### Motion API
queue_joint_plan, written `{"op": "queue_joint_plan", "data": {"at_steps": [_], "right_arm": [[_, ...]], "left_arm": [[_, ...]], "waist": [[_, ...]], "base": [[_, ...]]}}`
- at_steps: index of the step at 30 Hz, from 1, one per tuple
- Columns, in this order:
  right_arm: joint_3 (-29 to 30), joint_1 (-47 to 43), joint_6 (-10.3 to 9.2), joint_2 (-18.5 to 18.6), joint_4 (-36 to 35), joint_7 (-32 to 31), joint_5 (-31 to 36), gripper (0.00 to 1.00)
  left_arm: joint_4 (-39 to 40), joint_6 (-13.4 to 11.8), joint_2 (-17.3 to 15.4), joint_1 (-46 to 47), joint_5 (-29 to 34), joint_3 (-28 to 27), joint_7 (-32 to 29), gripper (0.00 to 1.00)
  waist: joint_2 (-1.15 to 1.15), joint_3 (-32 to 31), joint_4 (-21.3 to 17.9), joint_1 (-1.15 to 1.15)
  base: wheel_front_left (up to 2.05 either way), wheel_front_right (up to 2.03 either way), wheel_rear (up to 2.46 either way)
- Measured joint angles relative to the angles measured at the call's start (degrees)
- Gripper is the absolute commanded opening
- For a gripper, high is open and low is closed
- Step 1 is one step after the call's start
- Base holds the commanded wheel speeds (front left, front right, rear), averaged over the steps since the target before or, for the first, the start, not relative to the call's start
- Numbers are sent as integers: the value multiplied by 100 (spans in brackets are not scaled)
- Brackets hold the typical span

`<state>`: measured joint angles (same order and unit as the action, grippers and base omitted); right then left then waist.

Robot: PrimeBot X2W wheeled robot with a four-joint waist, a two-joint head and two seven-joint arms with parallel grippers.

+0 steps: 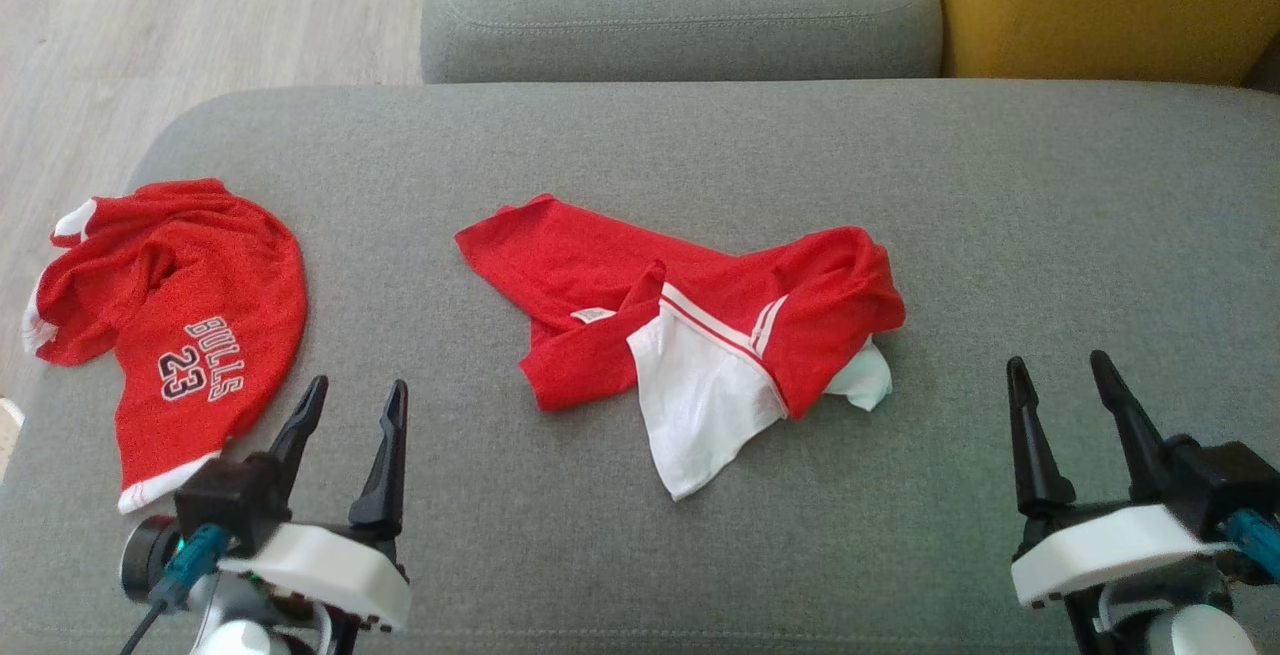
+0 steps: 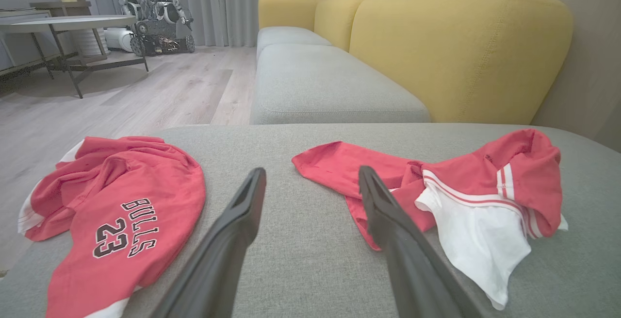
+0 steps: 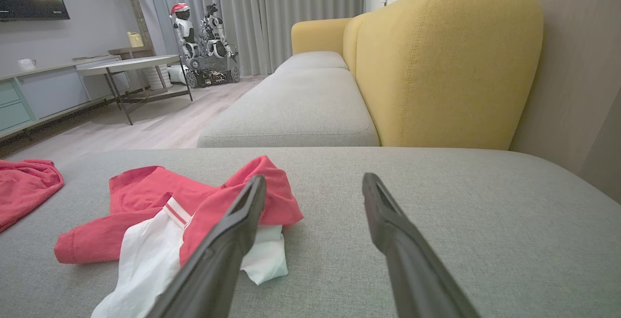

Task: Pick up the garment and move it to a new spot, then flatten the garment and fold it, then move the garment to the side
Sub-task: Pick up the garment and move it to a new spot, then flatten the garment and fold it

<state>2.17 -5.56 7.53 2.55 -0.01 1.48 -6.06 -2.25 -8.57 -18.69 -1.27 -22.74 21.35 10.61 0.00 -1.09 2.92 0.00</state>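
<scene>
Far left, we see wood floor [image 1: 200, 15] past the cushion edge. The left wrist view also picks up a table [image 2: 68, 23] and a parked robot [image 2: 155, 12] back there.

A red jersey [image 1: 170, 305] lies at the left end of the grey cushion [image 1: 640, 155]. It is crumpled, with the "BULLS 23" print facing up and white trim at the hem and sleeve. Its left side sits right at the cushion's left edge.

The left gripper [image 1: 360, 385] is near-left, just right of the jersey's near hem. Its fingers are spread with nothing between them.

The garment [image 1: 700, 315] is at the centre of the cushion. It is red with a white panel and red-white stripes, and we read it as bunched, not flat. A red flap reaches far-left, the white part points toward the near side, and a small white label shows. It lies well apart from the jersey, and neither gripper touches it.

The right gripper [image 1: 1058, 361] is near-right, well right of the garment. Its fingers are spread and empty, with bare cushion ahead of them.

On the far side we have a second grey cushion [image 1: 680, 5], then a yellow backrest [image 1: 1100, 5] at far right.
</scene>
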Motion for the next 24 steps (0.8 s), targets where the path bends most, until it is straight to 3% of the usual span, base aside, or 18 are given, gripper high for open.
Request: {"op": "queue_joint_plan", "data": {"at_steps": [24], "right_arm": [[-64,1,0,0,63,-48,0,100]], "left_arm": [[11,-51,-11,5,5,104,-26,100]], "waist": [[0,6,44,0]], "base": [[0,0,0]]}}
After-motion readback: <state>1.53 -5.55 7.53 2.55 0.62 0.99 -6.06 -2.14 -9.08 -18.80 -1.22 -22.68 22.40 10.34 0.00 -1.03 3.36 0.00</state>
